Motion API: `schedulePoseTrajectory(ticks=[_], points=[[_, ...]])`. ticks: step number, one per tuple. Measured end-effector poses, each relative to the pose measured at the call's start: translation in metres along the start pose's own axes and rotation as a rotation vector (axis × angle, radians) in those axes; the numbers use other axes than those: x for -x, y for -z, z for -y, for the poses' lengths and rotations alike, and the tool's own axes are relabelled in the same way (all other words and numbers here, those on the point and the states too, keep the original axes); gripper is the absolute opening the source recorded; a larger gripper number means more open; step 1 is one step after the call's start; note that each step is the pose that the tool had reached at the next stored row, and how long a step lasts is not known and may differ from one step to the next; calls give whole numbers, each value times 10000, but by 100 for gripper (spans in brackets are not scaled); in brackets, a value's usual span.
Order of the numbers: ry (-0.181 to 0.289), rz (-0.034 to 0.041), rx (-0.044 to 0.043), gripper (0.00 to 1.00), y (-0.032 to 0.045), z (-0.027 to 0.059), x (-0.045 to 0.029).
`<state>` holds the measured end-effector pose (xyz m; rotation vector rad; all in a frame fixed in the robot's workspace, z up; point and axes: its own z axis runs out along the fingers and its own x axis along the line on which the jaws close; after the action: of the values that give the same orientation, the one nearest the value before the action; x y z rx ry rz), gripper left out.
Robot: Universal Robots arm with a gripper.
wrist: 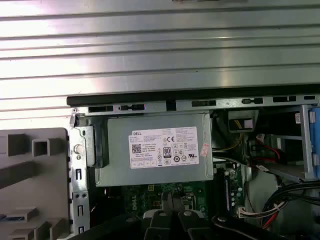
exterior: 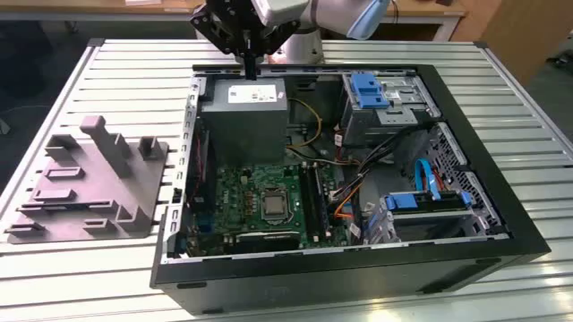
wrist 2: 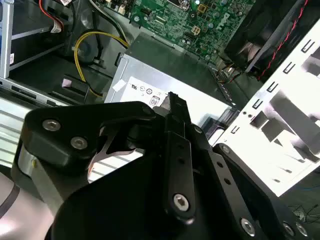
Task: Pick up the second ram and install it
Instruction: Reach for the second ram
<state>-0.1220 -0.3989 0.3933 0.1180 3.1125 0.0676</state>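
To the exterior view's left of the claw, a grey plastic fixture with upright posts (exterior: 90,188) stands on the slatted metal desk (exterior: 134,74). The black claw (exterior: 251,72) hangs just above the grey power-supply box (exterior: 241,121), jaws pressed together, pinching nothing I can make out. Past the box, long black memory slots (exterior: 313,194) on the green motherboard (exterior: 241,194) run straight away from the claw. Where the second ram lies I cannot tell; seated there, its long axis would follow those slots. I judge nothing is being carried; seating demands that alignment.
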Motion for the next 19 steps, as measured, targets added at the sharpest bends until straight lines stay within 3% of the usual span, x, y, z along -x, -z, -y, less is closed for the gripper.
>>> schedulePoseTrajectory(ticks=[11,19], points=[[-1,0,0,10,0,0,-4],[1,0,0,10,2,7,-89]])
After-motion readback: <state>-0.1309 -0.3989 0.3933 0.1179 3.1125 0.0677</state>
